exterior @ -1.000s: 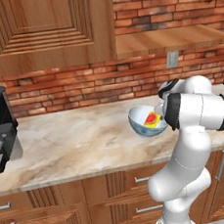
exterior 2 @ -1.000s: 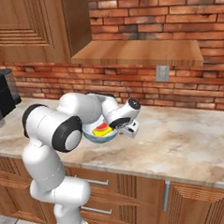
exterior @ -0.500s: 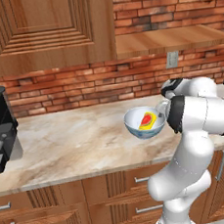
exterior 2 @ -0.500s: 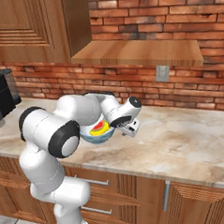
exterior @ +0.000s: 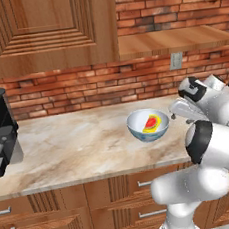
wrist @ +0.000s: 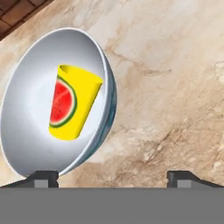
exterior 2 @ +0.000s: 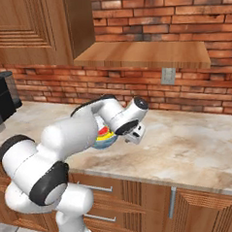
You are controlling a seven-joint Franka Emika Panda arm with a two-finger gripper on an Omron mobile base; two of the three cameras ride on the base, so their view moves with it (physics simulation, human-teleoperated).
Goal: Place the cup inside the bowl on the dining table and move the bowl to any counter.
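The bowl (exterior: 148,125) stands on the marble surface (exterior: 75,146) a little back from its front edge, with bare stone to its left as far as the black coffee machine (exterior: 0,132). The cup (wrist: 72,103) lies on its side inside the bowl, showing a watermelon picture. The gripper (wrist: 113,176), jaws spread wide, holds nothing; one fingertip sits just beside the bowl's rim. In the right base view the arm hides most of the bowl.

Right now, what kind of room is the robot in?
Most likely a kitchen: a marble counter over wooden drawers, a brick wall behind it, and a black coffee machine beside a bowl.
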